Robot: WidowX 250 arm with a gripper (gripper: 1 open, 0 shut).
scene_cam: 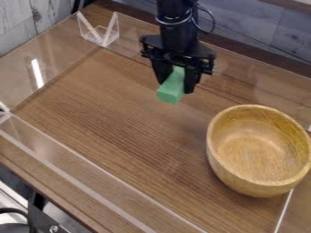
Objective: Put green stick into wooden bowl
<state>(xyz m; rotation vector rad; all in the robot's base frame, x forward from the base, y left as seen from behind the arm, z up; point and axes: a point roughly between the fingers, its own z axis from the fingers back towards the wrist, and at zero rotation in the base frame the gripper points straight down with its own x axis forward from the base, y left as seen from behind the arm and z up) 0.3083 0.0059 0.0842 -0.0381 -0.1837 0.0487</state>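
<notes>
Gripping one green stick tightly, the fingers hang clamped above the wooden worktop, with one wooden bowl sitting apart, empty.

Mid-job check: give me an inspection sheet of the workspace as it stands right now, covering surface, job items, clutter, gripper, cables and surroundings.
Surface: wooden table, bordered by clear acrylic walls.
Job's things: green stick held in the air, clear of the tabletop, left of and beyond the wooden bowl; the bowl is empty and upright.
Clutter: a clear plastic stand at the far left.
Grippers: gripper pointing down, shut on the green stick.
Cables: a dark cable runs along the arm.
Surroundings: grey wall behind the table.
</notes>
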